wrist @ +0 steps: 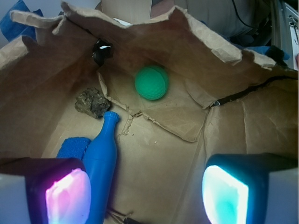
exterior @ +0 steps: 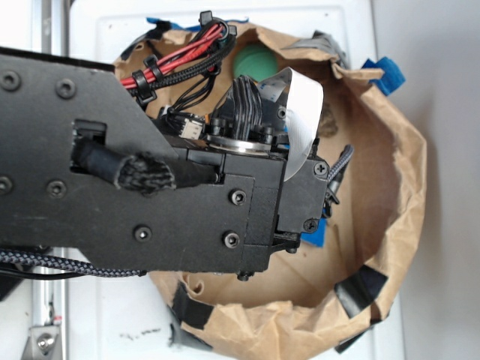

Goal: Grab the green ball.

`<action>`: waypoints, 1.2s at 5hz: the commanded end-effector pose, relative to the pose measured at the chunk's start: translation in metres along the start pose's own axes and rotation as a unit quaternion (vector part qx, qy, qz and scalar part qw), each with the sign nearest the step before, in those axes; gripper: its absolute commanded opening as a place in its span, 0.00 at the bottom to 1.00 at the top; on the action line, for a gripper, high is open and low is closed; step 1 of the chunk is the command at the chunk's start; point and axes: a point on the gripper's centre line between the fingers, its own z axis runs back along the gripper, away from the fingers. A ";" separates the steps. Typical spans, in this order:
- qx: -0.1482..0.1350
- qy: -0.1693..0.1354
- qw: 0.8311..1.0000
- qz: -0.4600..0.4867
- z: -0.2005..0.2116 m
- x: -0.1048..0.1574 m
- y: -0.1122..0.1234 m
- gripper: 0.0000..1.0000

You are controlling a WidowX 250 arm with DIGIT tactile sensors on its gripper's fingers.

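My fingers (wrist: pixel 147 191) stand apart with nothing between them, one pad glowing pink at about 8 o'clock of my wrist view and the other (wrist: pixel 225 193) glowing teal at 5 o'clock, both hanging above the creased floor of the brown paper bag (wrist: pixel 243 112).

Close by the pink pad lies the blue bottle (wrist: pixel 102 161), its neck pointing up toward 11 o'clock. Just past its cap sits a dark lumpy rock (wrist: pixel 92 102).

Farther out, near 12 o'clock from my open gap, the green ball (wrist: pixel 152 82) rests on the bag floor against the far wall, apart from rock and bottle. In the exterior view most of it shows beyond my wrist.

It looks matte and dimpled, so I judge it light, a little soft and not slippery, though it may roll if nudged. I would straddle its widest middle, one pad on each side.
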 end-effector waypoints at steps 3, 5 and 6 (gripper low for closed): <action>-0.045 0.020 0.999 0.021 -0.047 0.018 -0.008 1.00; -0.023 0.011 1.000 0.015 -0.075 0.017 0.010 1.00; -0.024 0.015 0.999 0.027 -0.077 0.025 0.012 1.00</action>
